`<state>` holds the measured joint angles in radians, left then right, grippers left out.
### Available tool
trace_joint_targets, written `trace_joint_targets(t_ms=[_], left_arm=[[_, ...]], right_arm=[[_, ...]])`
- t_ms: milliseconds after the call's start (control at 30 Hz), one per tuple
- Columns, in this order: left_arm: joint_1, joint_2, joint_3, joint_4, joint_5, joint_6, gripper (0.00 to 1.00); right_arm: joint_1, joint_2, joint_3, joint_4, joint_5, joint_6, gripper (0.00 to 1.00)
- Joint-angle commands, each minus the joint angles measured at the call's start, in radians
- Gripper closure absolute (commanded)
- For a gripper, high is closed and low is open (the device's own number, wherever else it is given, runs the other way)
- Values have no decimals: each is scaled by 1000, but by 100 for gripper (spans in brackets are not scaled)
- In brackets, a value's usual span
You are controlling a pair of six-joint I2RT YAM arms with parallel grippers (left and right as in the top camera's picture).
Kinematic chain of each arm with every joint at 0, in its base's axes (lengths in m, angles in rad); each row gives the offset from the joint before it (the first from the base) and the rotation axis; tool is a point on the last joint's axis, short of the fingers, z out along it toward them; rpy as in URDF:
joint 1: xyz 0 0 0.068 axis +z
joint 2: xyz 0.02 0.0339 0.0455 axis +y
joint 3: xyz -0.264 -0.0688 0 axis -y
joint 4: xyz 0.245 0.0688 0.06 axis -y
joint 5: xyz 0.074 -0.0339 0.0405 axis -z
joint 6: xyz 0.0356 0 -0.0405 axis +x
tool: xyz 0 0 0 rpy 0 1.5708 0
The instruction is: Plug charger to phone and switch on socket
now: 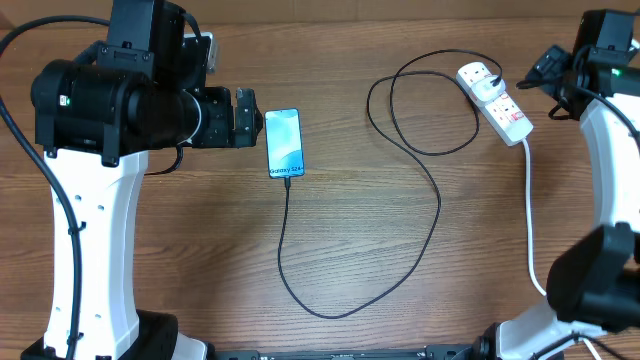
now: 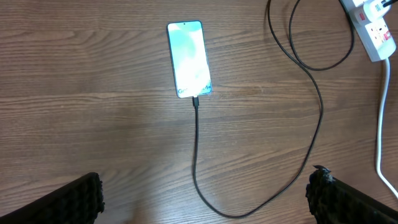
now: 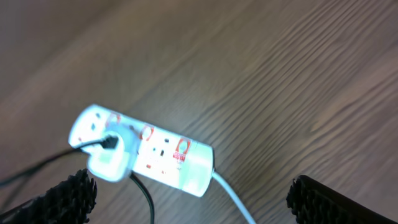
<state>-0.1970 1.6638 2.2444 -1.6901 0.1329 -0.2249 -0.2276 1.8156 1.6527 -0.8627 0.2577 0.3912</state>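
Both my left gripper (image 2: 205, 196) and right gripper (image 3: 198, 200) hang spread wide, empty; I see the charger (image 2: 196, 130) plugged into the phone (image 1: 283, 142) and, at its far end, the socket (image 1: 495, 101).

Even light; phone (image 2: 188, 59) glares, socket (image 3: 163, 150) blurred.

Surface (image 1: 400, 260): brown wood, streaked throughout with darker grain lines.
Phone (image 1: 283, 142): black edges; bright blue-teal screen, with small dark text at its lower end.
Charger (image 1: 437, 215): black along its whole length; its plug (image 3: 111, 163) is white.
Socket (image 1: 493, 102): white body, with red switches and red markings beside them.
Cord (image 1: 529, 215): white.
My left pincer (image 2: 205, 200) and my right pincer (image 3: 199, 202): black, the pads (image 2: 78, 199) finely ribbed.
My arms (image 1: 90, 250): white shells with black joints.
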Motion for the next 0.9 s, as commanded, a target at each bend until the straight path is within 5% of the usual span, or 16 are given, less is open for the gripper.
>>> trace_joint_targets(t_ms=[0,467,867], left_arm=[[-6,5,-4,1,-14,27,1],[-6,5,-4,4,-14,27,0],[-6,5,-4,35,-13,26,1]], right_arm=[[-15,87,-3,-7,-151,-51,0],[-43,311,66,-21,-215,-88,0],[-95,445,507,-335,-216,-224,0]])
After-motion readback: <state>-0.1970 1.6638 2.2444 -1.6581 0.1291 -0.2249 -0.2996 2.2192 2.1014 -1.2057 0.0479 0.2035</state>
